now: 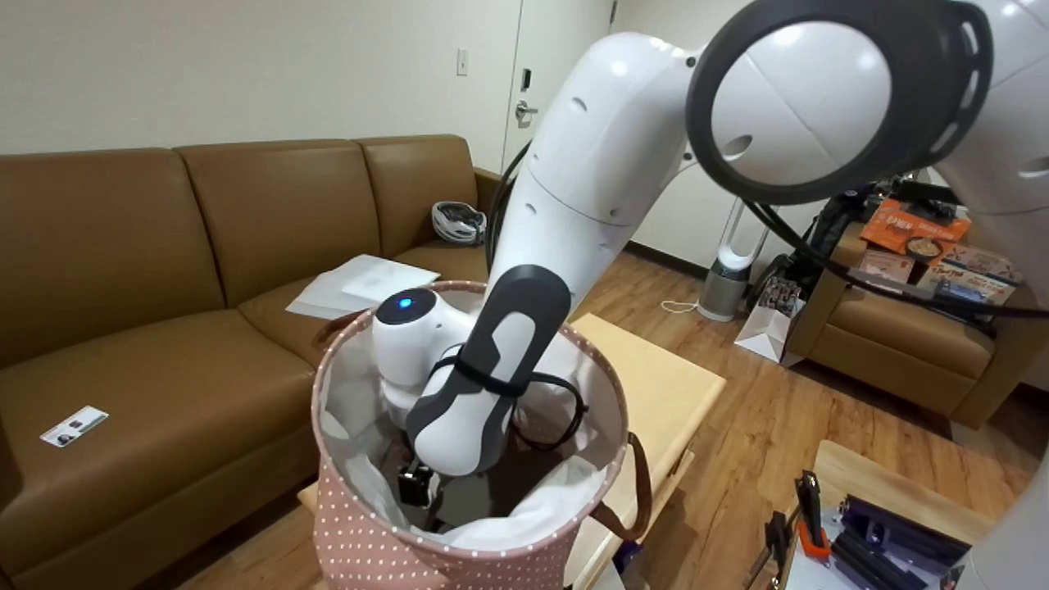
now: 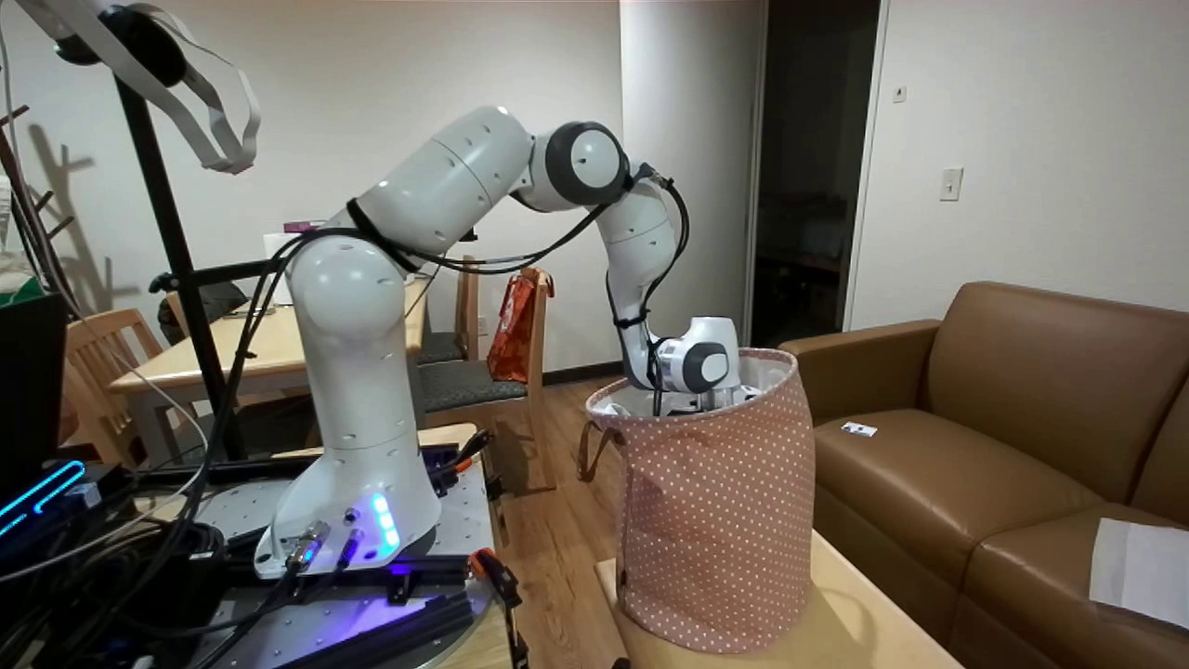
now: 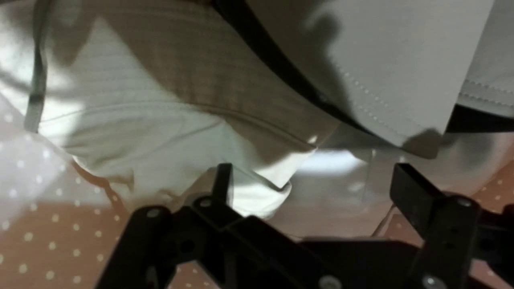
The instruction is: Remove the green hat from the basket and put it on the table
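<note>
The basket, pink with white dots and a white lining, stands upright on the pale wood table in both exterior views (basket (image 1: 369,549), (image 2: 715,520); table (image 1: 664,369), (image 2: 864,632)). My gripper (image 1: 416,485) is down inside it, hidden by the wall in an exterior view. In the wrist view my gripper (image 3: 311,180) is open, fingers wide apart, with nothing held between them. The green hat (image 3: 152,136), stitched grey-olive cloth, lies ahead and to the left; a fold of it is near the left finger, contact unclear. A grey stitched flap (image 3: 393,60) hangs at upper right; I cannot tell if it belongs to the hat.
The basket's rim surrounds my wrist. A brown strap handle (image 1: 635,492) hangs on its side. A brown leather sofa (image 1: 164,393) with white papers (image 1: 361,283) and a card (image 1: 74,426) stands beside the table. Tools (image 1: 869,541) lie near the robot base.
</note>
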Robot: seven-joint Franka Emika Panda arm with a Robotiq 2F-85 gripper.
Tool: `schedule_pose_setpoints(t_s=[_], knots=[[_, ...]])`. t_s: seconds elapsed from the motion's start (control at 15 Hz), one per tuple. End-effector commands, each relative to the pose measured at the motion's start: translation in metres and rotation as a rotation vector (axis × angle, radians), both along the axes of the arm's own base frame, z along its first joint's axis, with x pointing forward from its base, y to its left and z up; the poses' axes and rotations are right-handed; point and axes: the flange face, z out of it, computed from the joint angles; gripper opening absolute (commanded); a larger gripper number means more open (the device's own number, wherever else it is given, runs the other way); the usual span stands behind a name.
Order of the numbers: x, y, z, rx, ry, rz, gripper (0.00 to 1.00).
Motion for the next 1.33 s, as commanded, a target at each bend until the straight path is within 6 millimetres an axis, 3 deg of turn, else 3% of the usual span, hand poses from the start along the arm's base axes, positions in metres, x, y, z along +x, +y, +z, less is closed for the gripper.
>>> schedule_pose_setpoints(t_s=[0.0, 0.07, 0.13, 0.4, 0.47, 0.6, 0.8, 1.27], knots=[[0.003, -0.004, -0.004, -0.018, -0.044, 0.006, 1.0], [0.004, -0.006, 0.0, -0.046, -0.051, 0.012, 0.75], [0.006, -0.008, 0.002, -0.052, -0.054, 0.017, 0.74], [0.009, -0.01, 0.009, -0.079, -0.076, 0.022, 0.45], [0.009, -0.01, 0.011, -0.087, -0.072, 0.019, 0.87], [0.007, -0.013, 0.02, -0.12, -0.072, 0.015, 0.87], [0.01, -0.022, 0.038, -0.191, -0.105, 0.023, 1.0], [0.017, -0.036, 0.064, -0.271, -0.151, 0.032, 1.0]])
